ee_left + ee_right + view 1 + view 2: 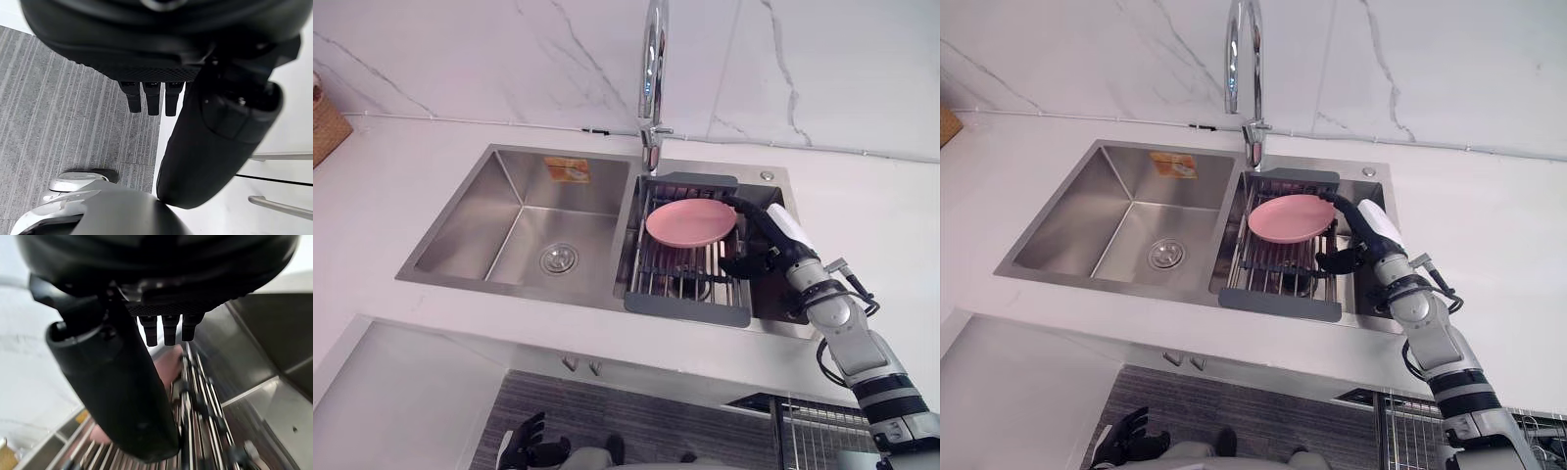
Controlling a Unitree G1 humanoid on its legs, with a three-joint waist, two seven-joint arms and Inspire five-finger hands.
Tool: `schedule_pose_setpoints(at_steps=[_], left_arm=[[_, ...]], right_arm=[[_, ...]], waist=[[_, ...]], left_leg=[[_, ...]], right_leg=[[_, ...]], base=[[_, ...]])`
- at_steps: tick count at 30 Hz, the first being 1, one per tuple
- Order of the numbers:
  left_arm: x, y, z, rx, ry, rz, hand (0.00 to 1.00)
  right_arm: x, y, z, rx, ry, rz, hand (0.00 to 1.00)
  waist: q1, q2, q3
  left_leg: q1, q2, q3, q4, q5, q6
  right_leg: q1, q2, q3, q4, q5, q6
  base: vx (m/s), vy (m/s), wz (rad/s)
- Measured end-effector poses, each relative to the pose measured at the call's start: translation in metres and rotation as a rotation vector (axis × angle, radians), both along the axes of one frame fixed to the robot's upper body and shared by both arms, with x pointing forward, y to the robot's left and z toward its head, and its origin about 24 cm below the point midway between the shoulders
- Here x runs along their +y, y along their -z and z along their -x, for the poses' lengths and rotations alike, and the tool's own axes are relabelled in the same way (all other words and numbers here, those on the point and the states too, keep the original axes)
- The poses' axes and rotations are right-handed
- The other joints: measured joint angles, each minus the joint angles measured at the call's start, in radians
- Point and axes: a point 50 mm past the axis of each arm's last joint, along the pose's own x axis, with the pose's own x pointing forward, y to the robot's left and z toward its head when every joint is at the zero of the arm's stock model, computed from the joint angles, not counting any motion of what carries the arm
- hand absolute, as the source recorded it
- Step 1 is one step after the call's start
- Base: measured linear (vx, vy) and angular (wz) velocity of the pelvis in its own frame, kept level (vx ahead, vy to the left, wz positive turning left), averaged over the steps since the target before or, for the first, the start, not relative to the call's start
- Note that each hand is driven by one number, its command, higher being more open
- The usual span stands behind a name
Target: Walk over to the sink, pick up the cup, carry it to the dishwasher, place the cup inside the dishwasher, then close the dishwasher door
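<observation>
My right hand (766, 247) reaches into the right basin of the steel sink (509, 211), beside a grey dish rack (685, 305). Its fingers are straight, the thumb (122, 396) points across the rack bars, and nothing is held. A pink plate (690, 222) lies on the rack just left of the hand. Under the bars near the thumb sits a dark round shape (1298, 283); I cannot tell whether it is the cup. My left hand (524, 446) hangs low over the floor with relaxed fingers (146, 98). The dishwasher's wire rack (813, 426) shows below the counter at lower right.
A tall chrome faucet (653, 78) rises behind the sink between the two basins. The left basin holds just its drain (559, 258). A wicker basket (325, 122) stands at the far left of the white counter (382, 206). Grey striped flooring (58, 122) lies below.
</observation>
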Motion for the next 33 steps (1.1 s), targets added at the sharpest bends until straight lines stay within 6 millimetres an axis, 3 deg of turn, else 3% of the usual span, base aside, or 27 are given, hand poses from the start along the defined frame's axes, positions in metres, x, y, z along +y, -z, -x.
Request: schedule_pose_setpoints(at_steps=[12,27,28,33], left_arm=[[0.001,0.002,0.005,0.017,-0.005,-0.002,0.90],[0.001,0.002,0.006,0.021,-0.011,-0.010,0.90],[0.001,0.002,0.006,0.020,-0.012,-0.011,0.90],[0.001,0.002,0.004,0.013,-0.014,-0.015,0.90]], right_arm=[[0.002,0.004,-0.010,0.000,0.012,0.109,0.90],[-0.012,-0.002,-0.041,0.013,0.115,0.296,0.90],[-0.013,-0.003,-0.043,0.013,0.121,0.297,0.30],[-0.017,-0.016,-0.053,-0.023,0.164,0.301,0.30]], waist=[[0.001,-0.004,0.002],[0.014,-0.006,0.005],[0.014,-0.007,0.007],[0.016,-0.009,0.026]], left_leg=[[0.006,-0.005,-0.043,-0.133,0.098,0.002],[-0.014,-0.011,-0.088,-0.145,0.121,0.009],[-0.014,-0.012,-0.092,-0.145,0.121,0.009],[-0.013,-0.013,-0.101,-0.145,0.121,0.009]], right_leg=[[-0.034,-0.004,-0.030,-0.009,0.008,-0.004],[-0.040,-0.003,-0.070,-0.016,0.013,-0.001],[-0.039,-0.003,-0.073,-0.016,0.013,-0.001],[-0.034,-0.004,-0.080,-0.016,0.013,-0.001]], base=[[-0.12,0.008,0.10],[0.01,-0.004,0.08],[0.03,-0.014,0.12],[0.01,-0.006,0.05]])
